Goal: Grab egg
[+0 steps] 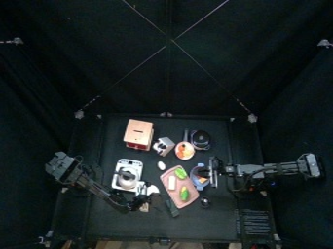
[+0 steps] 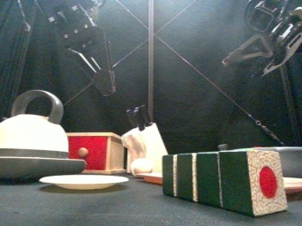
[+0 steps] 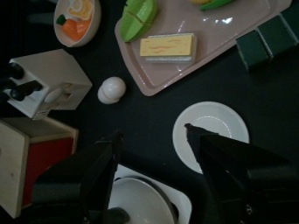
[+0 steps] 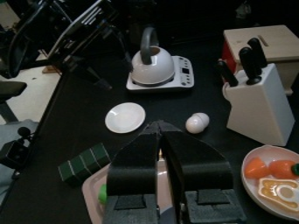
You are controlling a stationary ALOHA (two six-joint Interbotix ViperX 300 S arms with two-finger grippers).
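egg [image 3: 112, 89] lies loose on the counter [image 3: 140, 118] between knife block [image 3: 45, 80] and pink tray [image 3: 198, 44] | left gripper [image 3: 152, 157] jaws apart, egg ahead, just off-line, nearer arm | right gripper [image 4: 167, 149] jaws together, egg [image 4: 198, 122] just beyond

Ahead of the left gripper [image 3: 155, 166], the egg [image 3: 112, 89] was plain white, the tray [image 3: 222, 39] pale pink, the disc [image 3: 212, 129] white.
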